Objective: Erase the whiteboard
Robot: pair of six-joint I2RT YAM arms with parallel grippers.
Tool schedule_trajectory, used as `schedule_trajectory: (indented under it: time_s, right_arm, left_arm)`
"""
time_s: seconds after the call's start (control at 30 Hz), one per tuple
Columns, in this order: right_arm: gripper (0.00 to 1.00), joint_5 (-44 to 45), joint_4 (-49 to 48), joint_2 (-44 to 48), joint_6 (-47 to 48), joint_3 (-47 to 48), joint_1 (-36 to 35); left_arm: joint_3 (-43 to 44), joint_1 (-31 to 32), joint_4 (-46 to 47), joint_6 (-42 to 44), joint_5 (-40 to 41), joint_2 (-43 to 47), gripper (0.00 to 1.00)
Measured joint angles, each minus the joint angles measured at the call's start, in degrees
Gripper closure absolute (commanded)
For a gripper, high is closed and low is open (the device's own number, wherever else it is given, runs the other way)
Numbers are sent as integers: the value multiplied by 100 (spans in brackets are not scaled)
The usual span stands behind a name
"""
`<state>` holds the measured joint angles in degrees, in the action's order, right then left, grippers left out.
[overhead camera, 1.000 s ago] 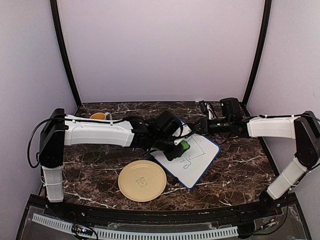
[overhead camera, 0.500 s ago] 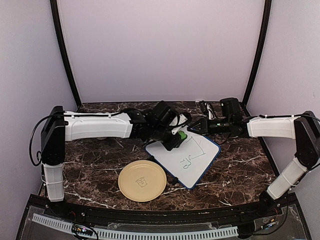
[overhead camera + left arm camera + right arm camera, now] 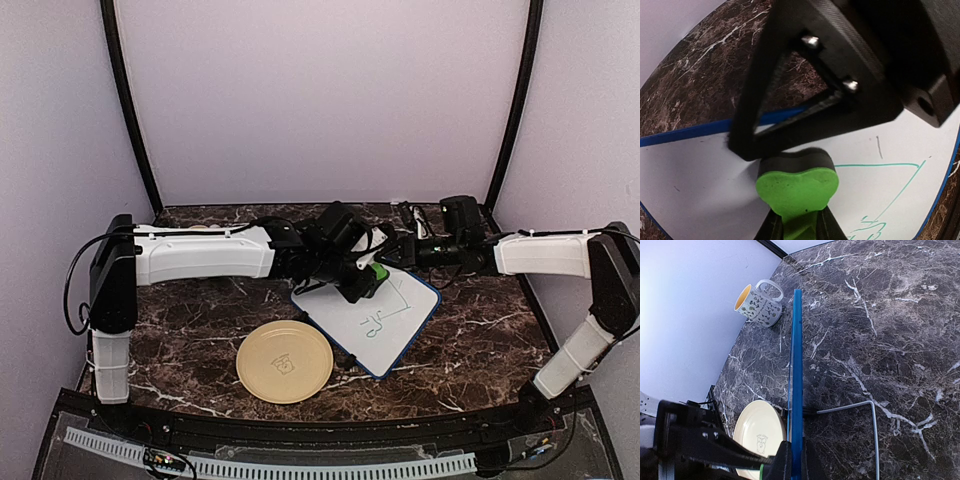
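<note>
The whiteboard [image 3: 372,322] stands tilted on the bench [image 3: 480,340] at 2 o'clock from the plate [image 3: 285,361]. Left end effector [image 3: 795,231] grips a green eraser [image 3: 796,192]; right end effector [image 3: 792,462] pinches the board's edge. Hard scrubbing could slide it loose.

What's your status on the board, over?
Left pincer shut on eraser, eraser on board. Right pincer clamps board's far edge. Green marks not yet wiped. Plate beside board, not in the way.
</note>
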<state>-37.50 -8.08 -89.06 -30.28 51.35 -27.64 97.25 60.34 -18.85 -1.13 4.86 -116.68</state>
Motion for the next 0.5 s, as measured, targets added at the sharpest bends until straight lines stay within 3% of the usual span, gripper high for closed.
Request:
schedule_trajectory:
  time_s: [0.5]
  right_arm:
    - [100,0,-9,0,-17,-15,35]
  left_arm:
    - [393,-125,-372,-306,-229,-149,97]
